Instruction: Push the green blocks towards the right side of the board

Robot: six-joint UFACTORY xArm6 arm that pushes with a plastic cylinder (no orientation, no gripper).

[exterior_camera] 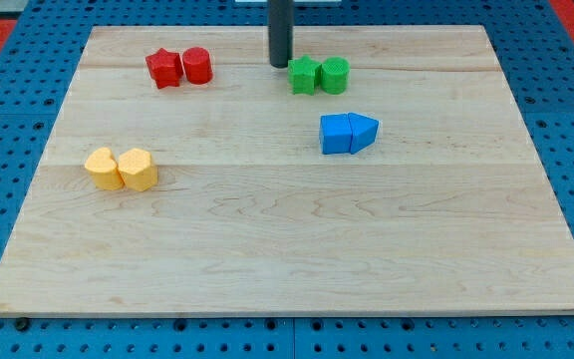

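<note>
A green star-shaped block [304, 76] and a green cylinder [334, 75] sit side by side, touching, near the view's top, just right of centre on the wooden board [287, 249]. My tip [280, 65] stands just left of the green star block, very close to it or touching; I cannot tell which. The dark rod rises straight up out of the view's top.
A red star block [164, 68] and a red cylinder [197, 66] sit at the top left. A blue cube [336, 134] and a blue wedge-like block [363, 132] lie below the green pair. Two yellow blocks [121, 169] sit at the left.
</note>
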